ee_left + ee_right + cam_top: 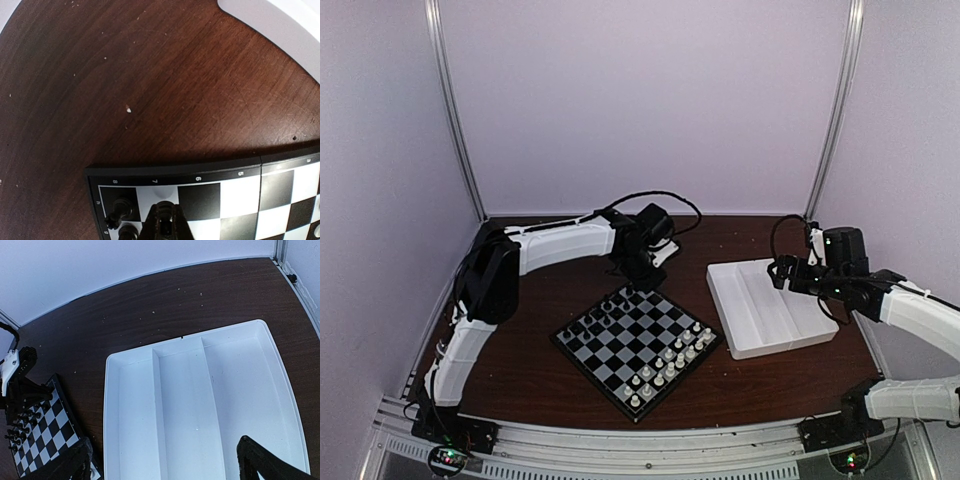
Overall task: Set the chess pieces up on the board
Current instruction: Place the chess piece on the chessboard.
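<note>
The board (pixel 630 340) lies as a diamond in the middle of the table. Black chess pieces (pixel 605 310) stand along its far-left side and white chessmen (pixel 665 365) along its near-right side. My left gripper (pixel 642 275) is over the board's far corner. In the left wrist view the left gripper (pixel 165 216) is shut on a black chess piece (pixel 165 207) over the light edge square by the number 7, and two more black pieces (pixel 120 210) stand just left of it. My right gripper (pixel 167 460) hangs open over the white tray (pixel 106 405), holding nothing.
The white compartment tray (pixel 760 345) sits right of the board, and its compartments show nothing inside. White walls and metal posts enclose the dark wood table (pixel 550 290). A cable loops behind the left wrist (pixel 670 200).
</note>
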Motion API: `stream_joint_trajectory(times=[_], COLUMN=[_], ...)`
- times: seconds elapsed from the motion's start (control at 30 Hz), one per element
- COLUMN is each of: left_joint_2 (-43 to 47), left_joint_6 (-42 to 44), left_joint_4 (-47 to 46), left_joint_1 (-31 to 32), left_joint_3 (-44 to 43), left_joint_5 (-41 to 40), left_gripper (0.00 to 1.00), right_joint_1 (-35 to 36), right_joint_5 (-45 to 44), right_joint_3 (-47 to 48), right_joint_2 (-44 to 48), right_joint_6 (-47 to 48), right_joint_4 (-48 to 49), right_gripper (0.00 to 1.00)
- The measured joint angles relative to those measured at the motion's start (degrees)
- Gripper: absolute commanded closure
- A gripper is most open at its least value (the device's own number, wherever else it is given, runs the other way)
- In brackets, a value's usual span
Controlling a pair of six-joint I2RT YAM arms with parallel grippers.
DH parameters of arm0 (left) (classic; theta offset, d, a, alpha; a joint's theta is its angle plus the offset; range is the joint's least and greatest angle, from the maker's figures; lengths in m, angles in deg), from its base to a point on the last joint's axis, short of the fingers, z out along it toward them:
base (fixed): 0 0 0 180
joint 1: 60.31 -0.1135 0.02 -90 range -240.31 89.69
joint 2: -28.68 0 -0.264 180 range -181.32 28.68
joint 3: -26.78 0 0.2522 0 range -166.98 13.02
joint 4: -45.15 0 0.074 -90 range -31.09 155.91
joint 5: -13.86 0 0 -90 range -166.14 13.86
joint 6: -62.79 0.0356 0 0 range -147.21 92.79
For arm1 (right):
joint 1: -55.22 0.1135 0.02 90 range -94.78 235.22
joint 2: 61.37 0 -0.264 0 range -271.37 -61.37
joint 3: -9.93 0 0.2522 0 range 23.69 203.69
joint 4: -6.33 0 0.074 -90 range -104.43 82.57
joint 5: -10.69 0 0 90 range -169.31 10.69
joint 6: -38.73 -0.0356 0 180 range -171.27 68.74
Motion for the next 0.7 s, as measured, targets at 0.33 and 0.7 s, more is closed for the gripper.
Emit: stream_joint_trajectory(times=[0.33, 0.7], left_joint_2=[-0.22, -0.55], left_joint_6=[-0.02, -0.02], left_joint_4=[0.02, -0.07], left_joint_1=[-0.04, -0.26], left_joint_3=[0.15, 1.01], left_joint_5=[0.00, -0.11], left_gripper=[1.00, 0.96], right_joint_1=[-0.02, -0.02], right_joint_5=[-0.02, -0.02], right_joint_3=[0.00, 0.00], right_joint_2=[0.00, 0.00], right_joint_6=[0.00, -0.02], right_joint_4=[0.00, -0.02], right_gripper=[0.00, 0.00])
